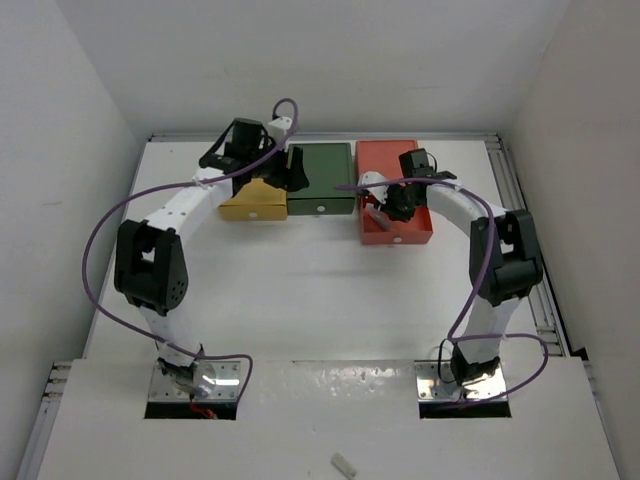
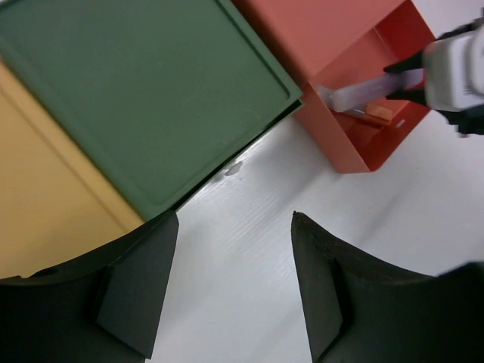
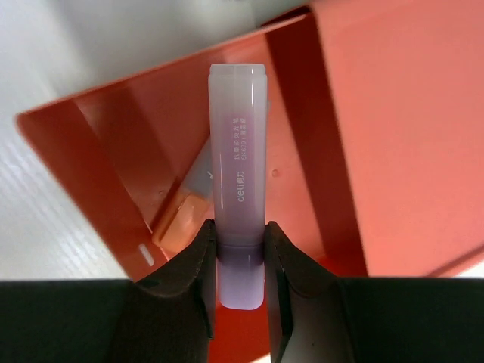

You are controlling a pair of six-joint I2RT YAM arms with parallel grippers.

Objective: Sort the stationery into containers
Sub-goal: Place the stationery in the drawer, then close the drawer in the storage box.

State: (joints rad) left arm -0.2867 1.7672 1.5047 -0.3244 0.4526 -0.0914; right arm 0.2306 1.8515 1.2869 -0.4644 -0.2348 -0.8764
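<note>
Stick [image 3: 238, 151], lilac translucent plastic, clamped near its end in right claw [image 3: 238, 231], salmon-red drawer box [image 3: 393, 113] ahead; likely light, stiff, slick, mid-barrel hold safer. Left claw [image 2: 233, 219] apart.

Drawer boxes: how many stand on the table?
3. The yellow box at the left, partly under the left arm; the green box beside it; the red box at the right, pulled open.

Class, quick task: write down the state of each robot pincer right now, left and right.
Left pincer: open, holding nothing.
Right pincer: closed on the lilac stick.
</note>
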